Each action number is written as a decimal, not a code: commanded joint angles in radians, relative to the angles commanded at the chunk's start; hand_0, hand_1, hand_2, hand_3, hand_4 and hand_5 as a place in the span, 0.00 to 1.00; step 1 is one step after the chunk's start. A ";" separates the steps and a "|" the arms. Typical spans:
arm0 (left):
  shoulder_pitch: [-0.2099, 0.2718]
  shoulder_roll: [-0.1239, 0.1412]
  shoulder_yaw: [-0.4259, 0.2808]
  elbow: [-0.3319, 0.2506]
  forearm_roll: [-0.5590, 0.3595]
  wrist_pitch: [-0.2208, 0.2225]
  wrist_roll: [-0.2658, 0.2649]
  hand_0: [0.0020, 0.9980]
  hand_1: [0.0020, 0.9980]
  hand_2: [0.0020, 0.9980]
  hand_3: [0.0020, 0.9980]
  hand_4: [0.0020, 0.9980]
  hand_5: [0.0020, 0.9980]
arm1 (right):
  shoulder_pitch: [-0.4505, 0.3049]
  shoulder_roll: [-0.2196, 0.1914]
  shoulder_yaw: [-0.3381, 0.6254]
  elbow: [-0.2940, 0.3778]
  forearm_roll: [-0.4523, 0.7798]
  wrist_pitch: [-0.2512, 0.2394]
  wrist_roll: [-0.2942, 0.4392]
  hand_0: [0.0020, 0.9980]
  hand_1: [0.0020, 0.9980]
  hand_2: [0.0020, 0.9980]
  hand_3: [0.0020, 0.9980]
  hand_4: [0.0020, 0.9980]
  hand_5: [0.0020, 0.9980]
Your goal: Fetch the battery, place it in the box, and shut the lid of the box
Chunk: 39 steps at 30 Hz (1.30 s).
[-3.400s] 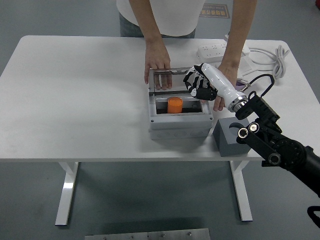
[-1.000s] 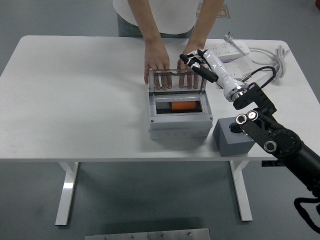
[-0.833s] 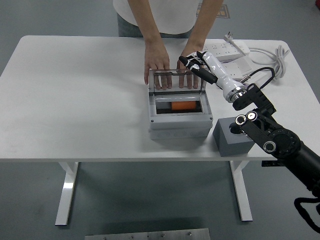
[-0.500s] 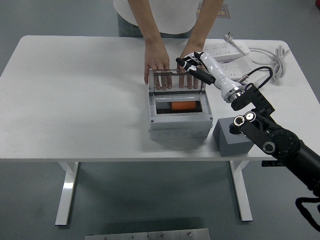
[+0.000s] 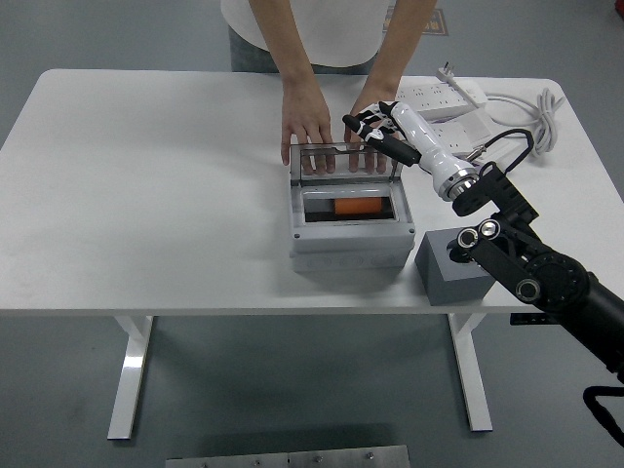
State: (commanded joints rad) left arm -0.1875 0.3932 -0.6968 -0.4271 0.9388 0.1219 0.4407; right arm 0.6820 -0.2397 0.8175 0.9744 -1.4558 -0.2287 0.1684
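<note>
The grey box [image 5: 349,244] stands mid-table with the orange battery [image 5: 356,208] lying inside it. Its clear lid [image 5: 343,163] stands nearly upright at the box's far edge. My right hand [image 5: 371,129], white with black joints, rests its loosely extended fingers on the lid's top right corner and holds nothing. A person at the far side has one hand [image 5: 305,119] flat behind the lid. The fingers of the person's other hand [image 5: 368,159] show through the lid, just under my hand. My left arm is out of view.
A dark grey block [image 5: 454,269] with a round socket sits right of the box, under my right forearm. A white power strip [image 5: 440,98] and coiled cable [image 5: 531,109] lie at the far right. The table's left half is bare white surface.
The battery, upright under my hand 3.4 s ago, now lies in the box and the lid is still raised. In the last second my hand slid left onto the lid's top, which tipped slightly forward.
</note>
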 joint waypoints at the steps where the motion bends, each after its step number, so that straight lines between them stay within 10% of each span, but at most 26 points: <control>1: 0.000 0.000 0.000 0.000 0.000 0.000 0.000 0.63 0.70 0.57 0.54 0.50 0.00 | 0.000 -0.002 -0.001 0.004 -0.001 -0.001 -0.001 0.17 0.35 0.61 0.64 0.98 1.00; 39: 0.010 -0.005 0.016 0.001 -0.031 0.011 -0.010 0.63 0.70 0.57 0.54 0.50 0.00 | -0.054 -0.033 -0.037 0.051 -0.001 -0.003 -0.016 0.11 0.29 0.59 0.63 0.95 1.00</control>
State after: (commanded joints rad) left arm -0.1777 0.3878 -0.6803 -0.4259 0.9074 0.1331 0.4310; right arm 0.6280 -0.2725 0.7806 1.0258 -1.4566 -0.2321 0.1526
